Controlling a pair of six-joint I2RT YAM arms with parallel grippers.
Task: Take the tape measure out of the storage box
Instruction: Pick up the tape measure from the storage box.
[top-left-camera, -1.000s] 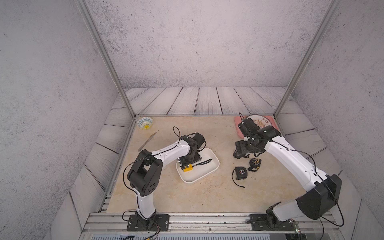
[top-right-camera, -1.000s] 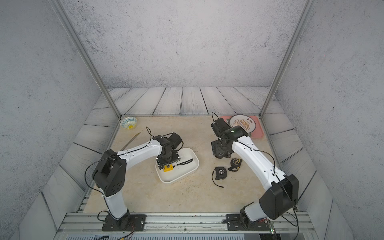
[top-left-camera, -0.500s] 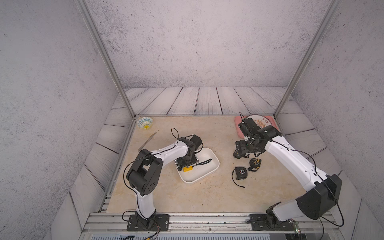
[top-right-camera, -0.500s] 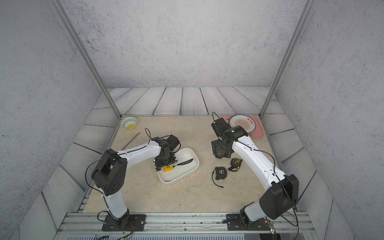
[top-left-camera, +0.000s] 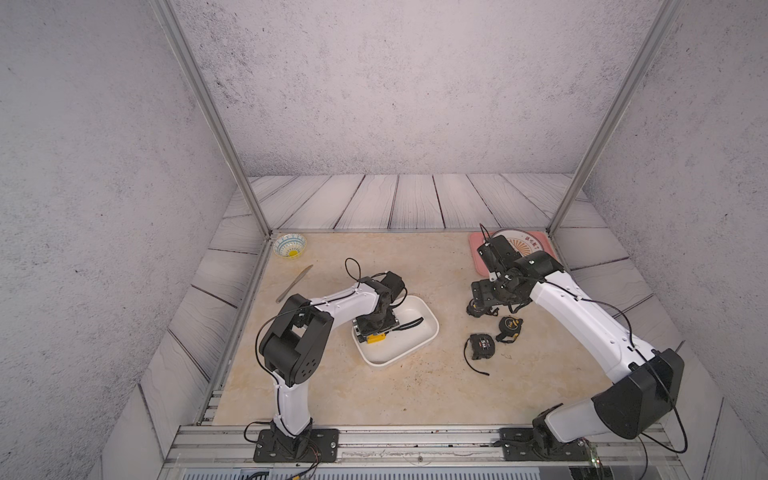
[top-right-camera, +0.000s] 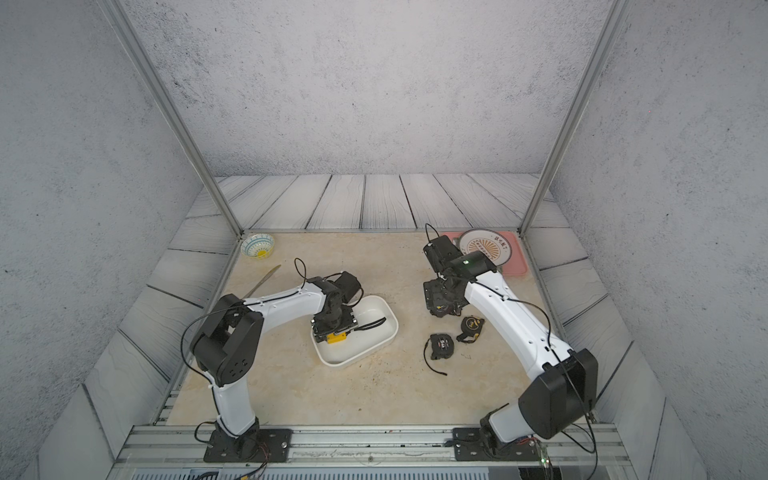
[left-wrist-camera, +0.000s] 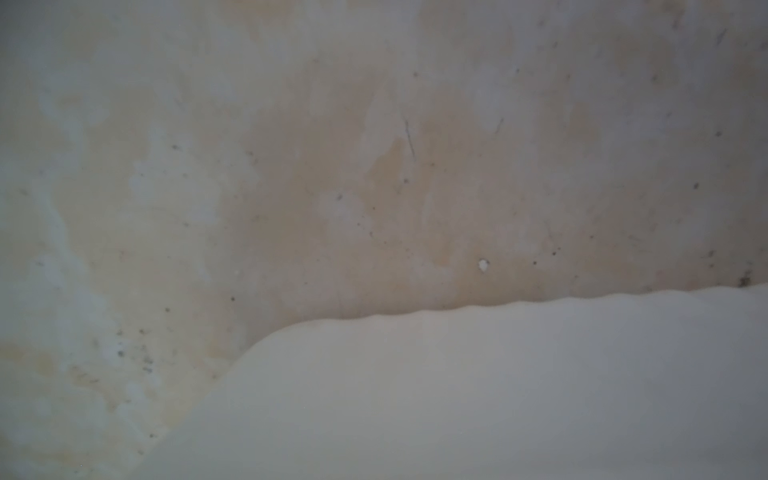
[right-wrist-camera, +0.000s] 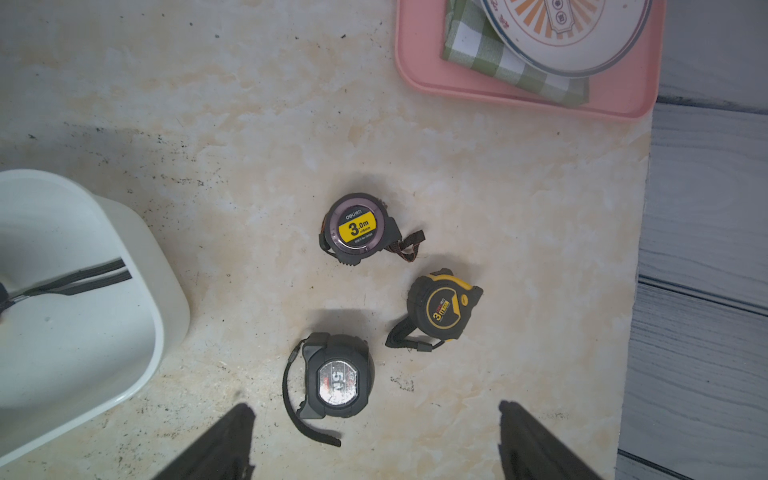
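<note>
The white storage box (top-left-camera: 419, 347) lies mid-table, and its blurred wall (left-wrist-camera: 498, 395) fills part of the left wrist view. My left gripper (top-left-camera: 376, 325) points down into the box's left end, right over a yellow tape measure (top-left-camera: 375, 338) whose black strap (top-left-camera: 409, 323) trails across the box floor. The gripper's body hides its fingers, so a grip cannot be seen. To the right, my right gripper (right-wrist-camera: 376, 436) hangs open above three tape measures on the table: a black one (right-wrist-camera: 338, 382), a black-and-yellow one (right-wrist-camera: 442, 307) and a grey-faced one (right-wrist-camera: 357, 232).
At the back right stands a pink tray (top-left-camera: 477, 259) with a plate and a checked cloth. A small blue-patterned bowl (top-left-camera: 289, 245) sits in the back left corner, with a knife (top-left-camera: 294, 283) in front of it. The right arm reaches over the table's right side.
My left wrist has moved slightly down over the box's left end. The yellow tape measure stays in place. The right arm has not moved.
</note>
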